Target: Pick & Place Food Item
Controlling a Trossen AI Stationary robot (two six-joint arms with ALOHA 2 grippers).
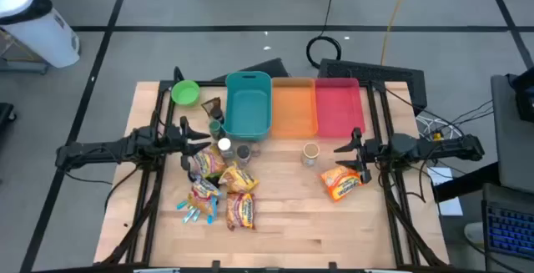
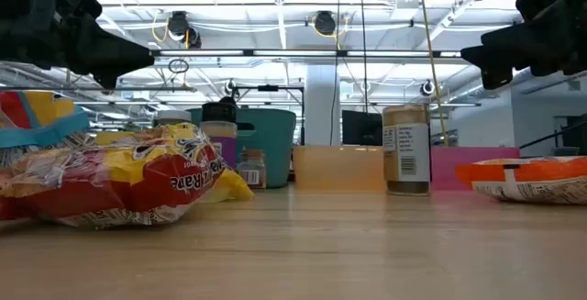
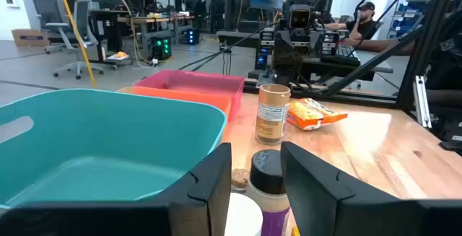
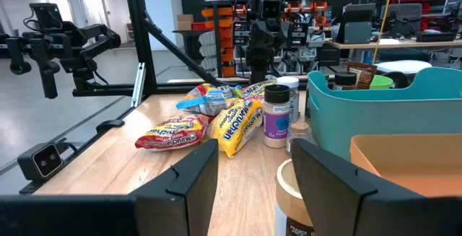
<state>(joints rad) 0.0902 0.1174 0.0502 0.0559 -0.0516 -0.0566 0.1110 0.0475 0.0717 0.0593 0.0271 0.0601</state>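
Both grippers, left (image 1: 193, 139) and right (image 1: 349, 149), hovering open and empty; orange noodle packet (image 1: 341, 181) looking light, crinkly, best pinched mid-body

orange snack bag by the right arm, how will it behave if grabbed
The orange snack bag looks puffy and crinkled, so it probably gives under a pinch. It lies flat, so it should slide rather than roll. It likely weighs little for its bulk.
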